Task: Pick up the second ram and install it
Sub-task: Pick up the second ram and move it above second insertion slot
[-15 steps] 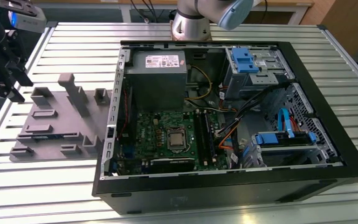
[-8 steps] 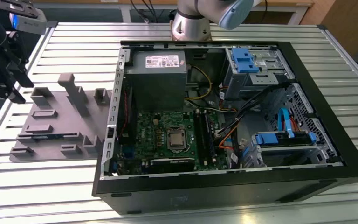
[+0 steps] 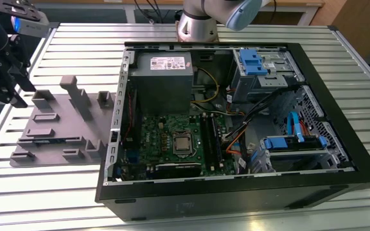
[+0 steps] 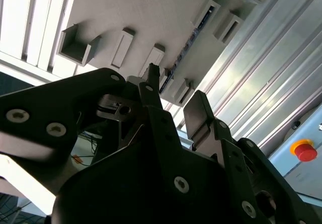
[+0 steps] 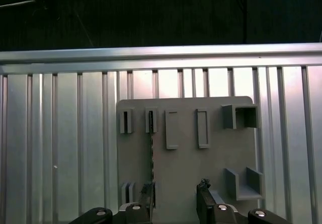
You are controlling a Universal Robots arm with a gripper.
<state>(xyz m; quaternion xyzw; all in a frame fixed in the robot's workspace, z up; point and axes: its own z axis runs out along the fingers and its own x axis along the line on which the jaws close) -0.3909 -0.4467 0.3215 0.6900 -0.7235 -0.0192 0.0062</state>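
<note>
grey slotted tray [image 3: 56, 120] on a ribbed metal table [image 3: 44, 202], at nine o'clock of the open case [image 3: 358, 159] in the exterior view. the black gripper [image 5: 175, 196] hangs at ten o'clock of the tray, its fingers [image 5: 204, 196] spread and holding nothing. the ram [image 5: 151, 156] stands on its long edge in the tray's holders, near the tray's six o'clock side in the exterior view, running from nine to three o'clock; it is apart from the gripper.

judged step: the approach to the pick. in the first wrist view the stick lines up with one finger rather than with the gap, so a sideways correction seems needed before the gripper goes lower. a sound grip would close on the two flat faces near mid-length, with the stick kept upright and drawn straight out of the holders; a tilted pull could jam or bend so thin a board.

further right, inside the case, lies the green board [image 3: 165, 134]. its long slots [image 3: 212, 139], the likely seat, sit at three o'clock of the socket [image 3: 183, 143]. loose cables [image 3: 236, 130] just beside the slots could snag.
</note>
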